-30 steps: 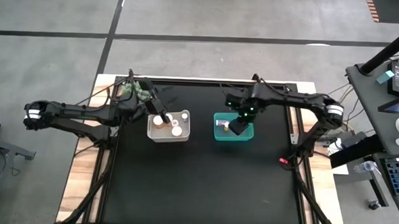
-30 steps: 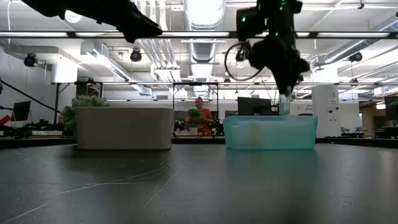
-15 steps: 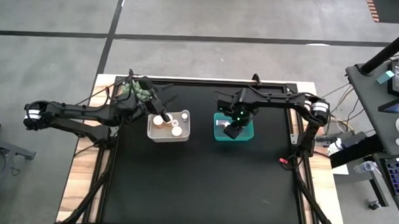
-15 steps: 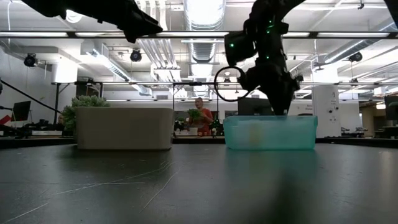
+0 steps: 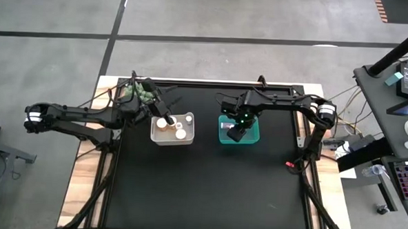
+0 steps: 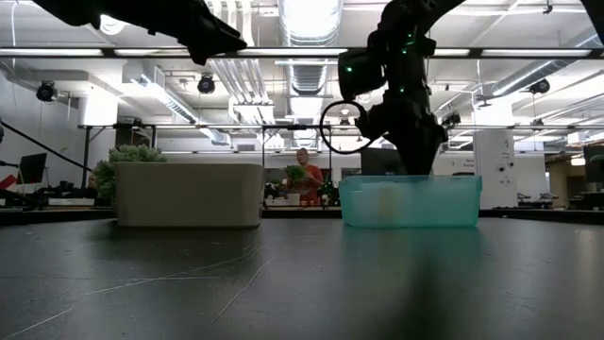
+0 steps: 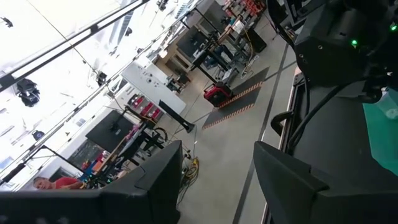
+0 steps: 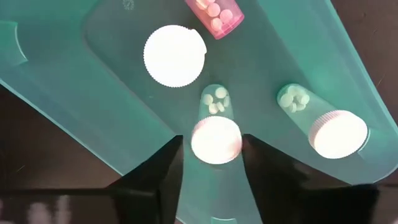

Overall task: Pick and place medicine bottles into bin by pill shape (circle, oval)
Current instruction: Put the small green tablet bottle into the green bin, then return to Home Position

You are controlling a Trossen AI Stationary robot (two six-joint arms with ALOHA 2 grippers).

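The right end effector (image 8: 210, 163) is held low in the teal bin (image 8: 112, 118), fingers spread around a clear bottle (image 8: 216, 130) lying beside 3 others, apparently released, while the left end effector (image 5: 168, 119), spread, waits over the white bin (image 5: 187, 137).

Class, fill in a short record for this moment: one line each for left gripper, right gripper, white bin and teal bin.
left gripper: above the white bin's rim
right gripper: open, inside the teal bin, fingers either side of a clear bottle
white bin: holds white-capped bottles
teal bin: at least four bottles, one pink-bodied
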